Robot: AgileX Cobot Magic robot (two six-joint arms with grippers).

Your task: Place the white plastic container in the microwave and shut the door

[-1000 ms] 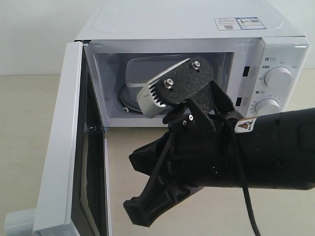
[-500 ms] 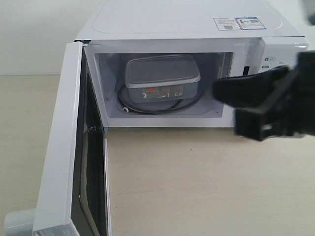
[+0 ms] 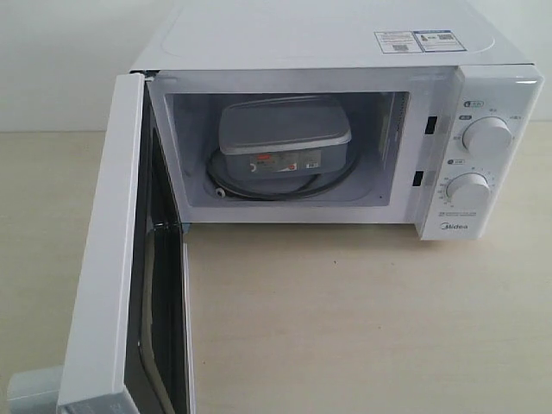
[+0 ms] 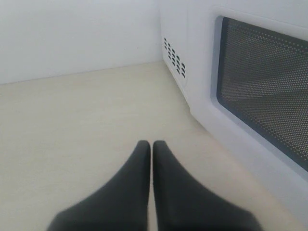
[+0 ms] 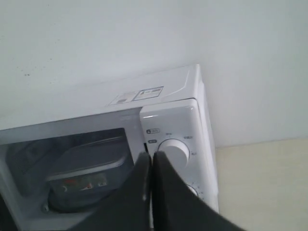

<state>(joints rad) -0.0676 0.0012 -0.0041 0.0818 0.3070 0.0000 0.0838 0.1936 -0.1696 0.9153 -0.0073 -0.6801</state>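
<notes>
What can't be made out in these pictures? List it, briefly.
- Door handle: exterior view, door stands edge-on and the bottom edge cuts it off.
- Container label text: too small in exterior view, blurred in right wrist view.
- Turntable: mostly under the container.
- Both arms: outside the exterior view.

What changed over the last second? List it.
The right gripper withdrew rightward, out of the exterior view; it is shut and empty, facing the microwave. The white plastic container stays inside, and the door stays open.
</notes>
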